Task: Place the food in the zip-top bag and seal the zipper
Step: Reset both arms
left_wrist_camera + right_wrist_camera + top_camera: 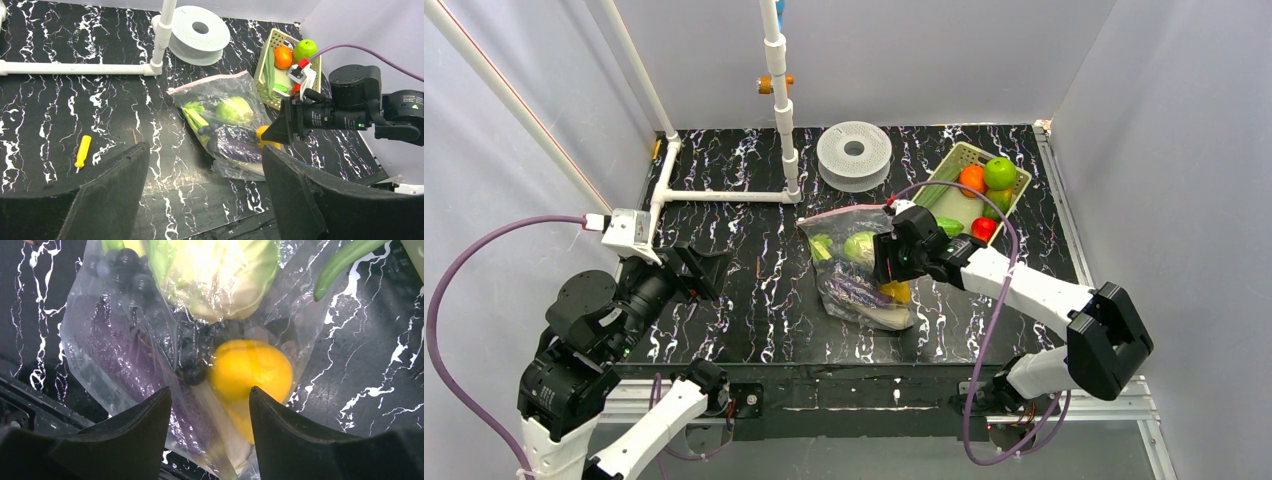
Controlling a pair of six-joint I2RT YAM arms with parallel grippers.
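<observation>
Filled zip-top bag [859, 270] lying directly beneath the spread, empty right gripper [209, 395].
Crinkly clear plastic showing pale green round head [220, 275], yellow piece [250, 370], dark purple eggplant [240, 145]; pink zipper [207, 82] beyond the fingertips; left gripper [205, 150] well aside, likewise spread and empty.

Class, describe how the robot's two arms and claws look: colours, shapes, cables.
Both the left arm and right arm mix white links with chunky black joints. A mauve cable loops along each. The left claw and right claw have black, wedge-shaped fingers.

White spool [854, 153] lies near basket [962, 153] holding orange ball [971, 179] and apple [1000, 172].
</observation>
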